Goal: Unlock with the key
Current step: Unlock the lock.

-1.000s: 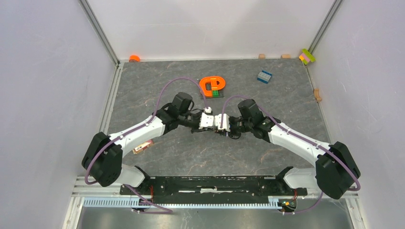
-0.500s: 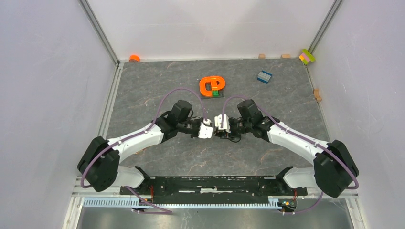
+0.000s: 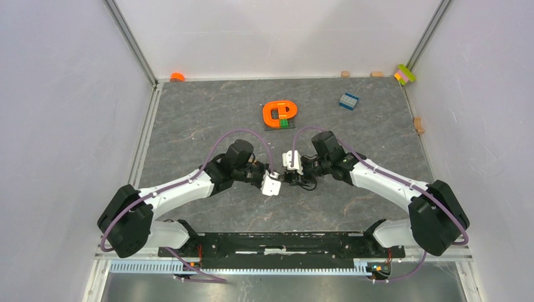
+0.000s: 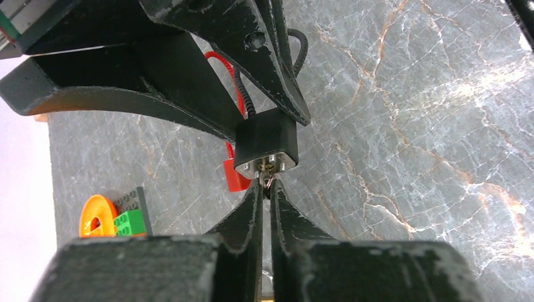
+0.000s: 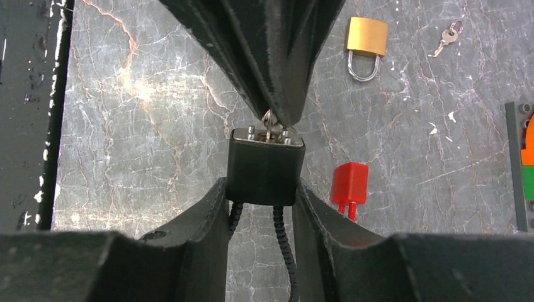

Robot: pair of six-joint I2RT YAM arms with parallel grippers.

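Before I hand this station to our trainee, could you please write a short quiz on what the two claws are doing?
1. True or false: the right claw grips the black padlock by its body.
2. Which of these lies loose on the table? A) brass padlock B) screwdriver C) cup
3. Fill in: the left claw pinches the ___ at the black padlock's keyhole.
Key: 1 true; 2 A; 3 key.
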